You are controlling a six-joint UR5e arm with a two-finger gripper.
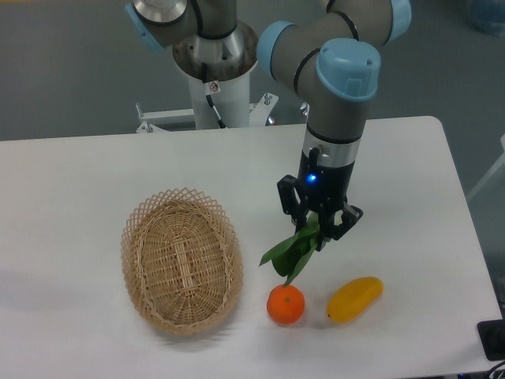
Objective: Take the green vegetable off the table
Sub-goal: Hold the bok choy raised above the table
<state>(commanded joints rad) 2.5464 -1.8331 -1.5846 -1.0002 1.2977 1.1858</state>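
The green vegetable (292,249) hangs in the air above the white table (95,174), dark leaves pointing down and to the left. Its stalk end is hidden between the black fingers of my gripper (318,229), which is shut on it. The leaf tips hang just above an orange fruit. The arm comes down from the upper right, with a blue light lit on its wrist.
An orange fruit (285,304) and a yellow mango-like fruit (355,298) lie near the front edge, below the gripper. An oval wicker basket (181,260) stands to the left. The robot's base (213,71) is at the back.
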